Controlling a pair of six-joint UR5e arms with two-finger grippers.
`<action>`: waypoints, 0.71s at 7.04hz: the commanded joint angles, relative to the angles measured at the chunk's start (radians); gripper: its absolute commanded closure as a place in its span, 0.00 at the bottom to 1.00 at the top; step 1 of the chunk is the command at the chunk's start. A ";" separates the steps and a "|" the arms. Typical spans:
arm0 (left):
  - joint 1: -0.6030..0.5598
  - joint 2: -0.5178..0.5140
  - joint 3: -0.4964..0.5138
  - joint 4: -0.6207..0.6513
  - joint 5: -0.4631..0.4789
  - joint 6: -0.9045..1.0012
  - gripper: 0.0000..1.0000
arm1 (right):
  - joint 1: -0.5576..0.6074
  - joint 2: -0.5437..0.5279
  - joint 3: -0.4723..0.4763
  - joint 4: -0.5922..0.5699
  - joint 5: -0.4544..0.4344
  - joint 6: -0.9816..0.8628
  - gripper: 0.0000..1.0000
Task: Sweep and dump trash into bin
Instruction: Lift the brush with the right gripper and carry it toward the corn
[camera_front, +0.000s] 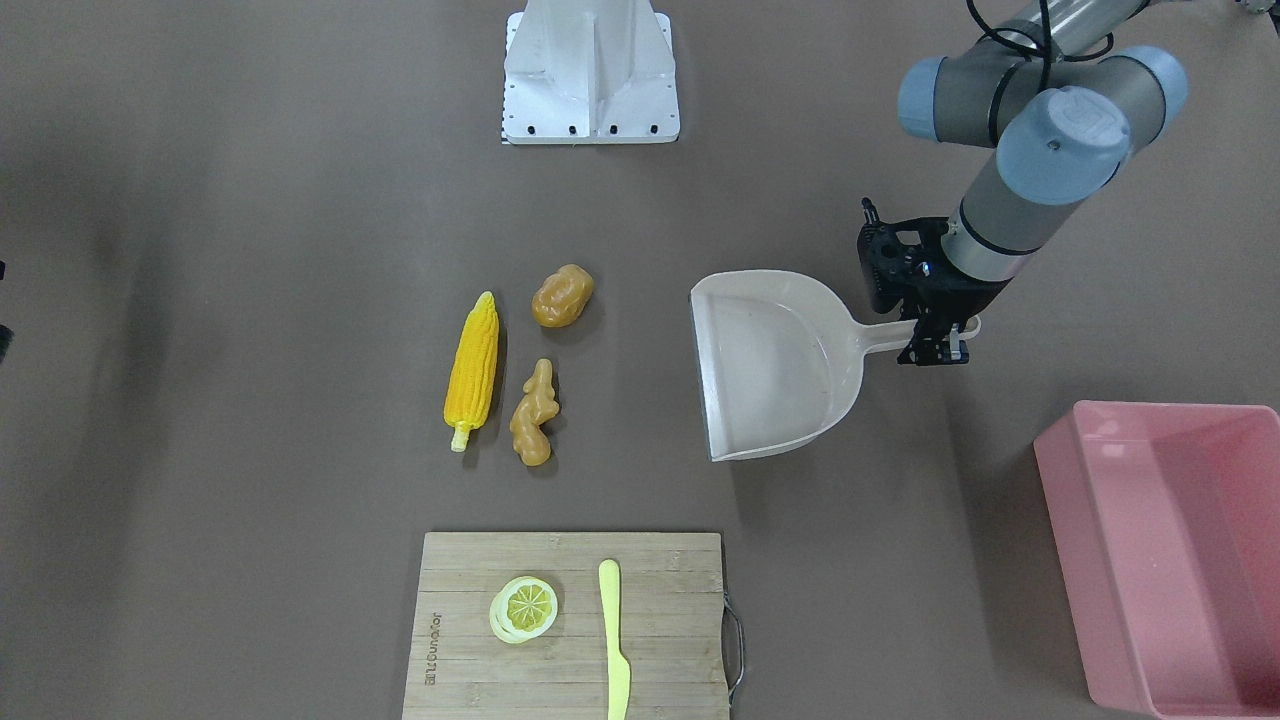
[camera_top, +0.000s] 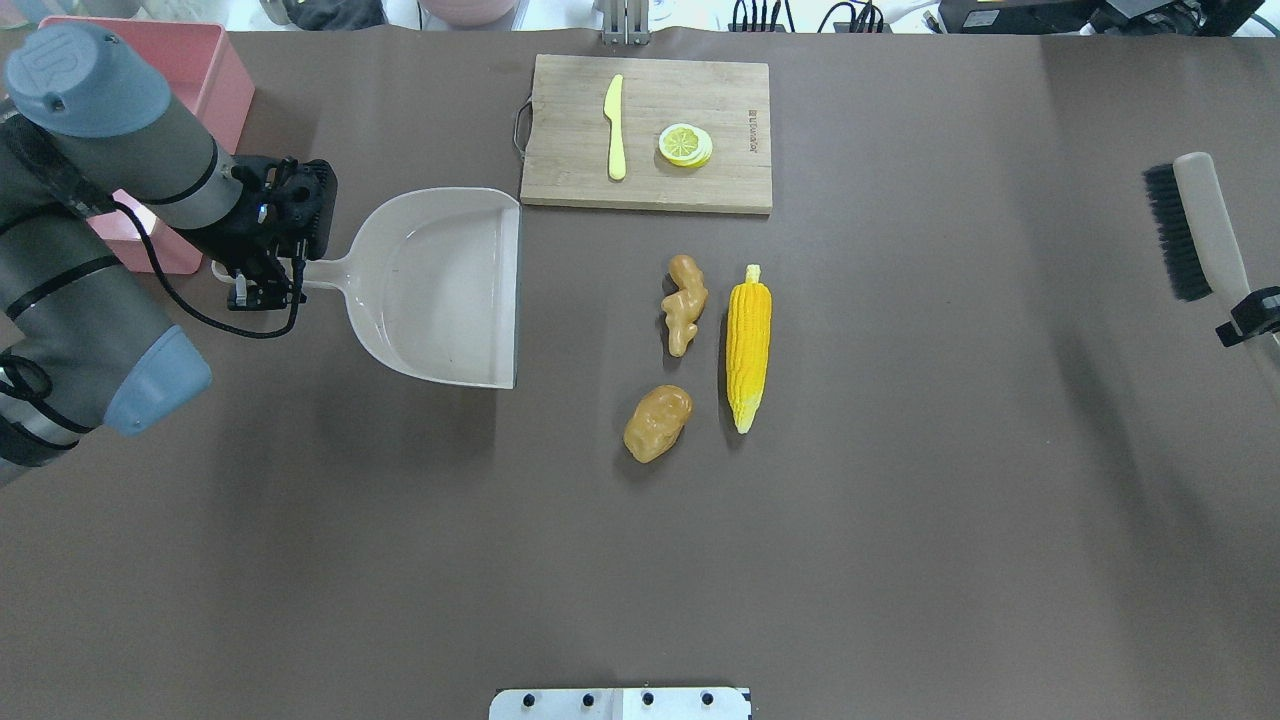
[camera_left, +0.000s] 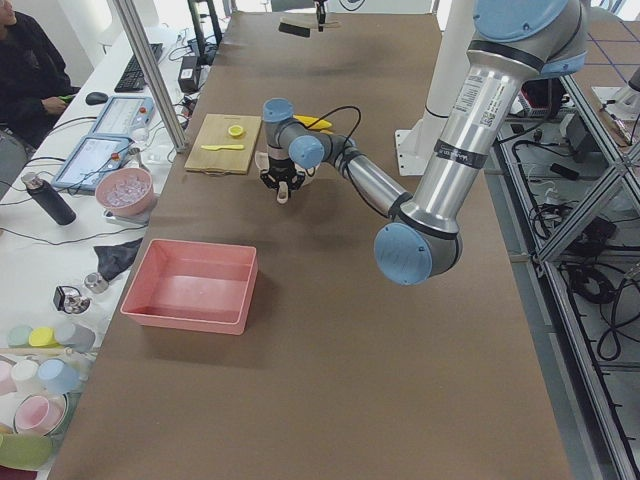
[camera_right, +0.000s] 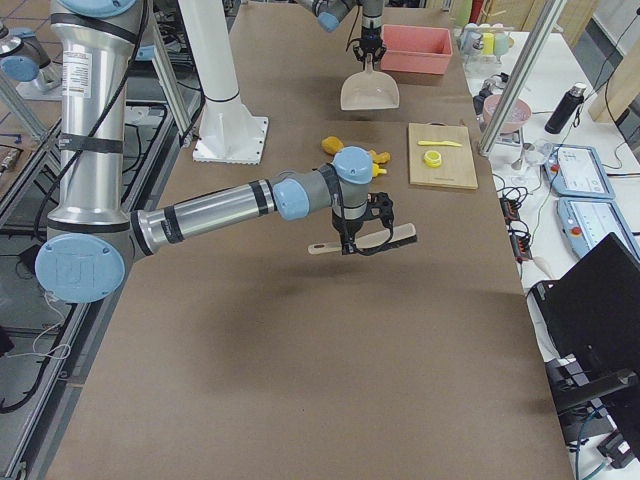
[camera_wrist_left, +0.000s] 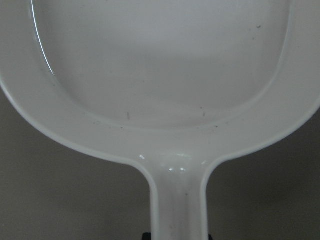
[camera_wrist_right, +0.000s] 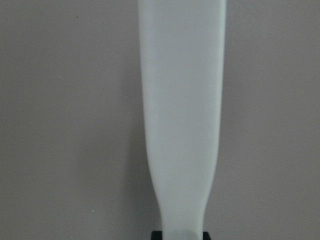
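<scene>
Pink plastic marked the bin, which was seen close behind the left jaws, on the side away from their load. Those jaws were clenched on the handle of the beige dustpan, whose tray reached out ahead of them with its open lip turned toward the trash. Beyond that lip and clear of it, three pieces were laid on the bench: the ginger root, the potato lump and, farthest from the left jaws, the corn cob. None had yet been swept.

Well apart from them, the right jaws were closed around the handle of the brush, its bristles turned toward the trash.

The sweep was judged to be the step in hand. The lip would need to be kept flat on the bench; whether it already touched could not be told. The brush should be brought up to the far side of the corn cob, lowered, and drawn toward the left jaws in one level stroke. As the cob would likely roll, it should be met broadside.
</scene>
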 joint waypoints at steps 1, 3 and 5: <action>0.000 -0.002 -0.002 -0.003 0.002 -0.046 1.00 | -0.084 0.007 0.049 -0.012 -0.034 0.274 1.00; 0.000 -0.002 -0.007 -0.003 0.002 -0.046 1.00 | -0.128 0.083 0.060 -0.017 -0.005 0.485 1.00; 0.000 -0.002 -0.009 -0.003 0.004 -0.048 1.00 | -0.183 0.140 0.092 -0.018 -0.037 0.383 1.00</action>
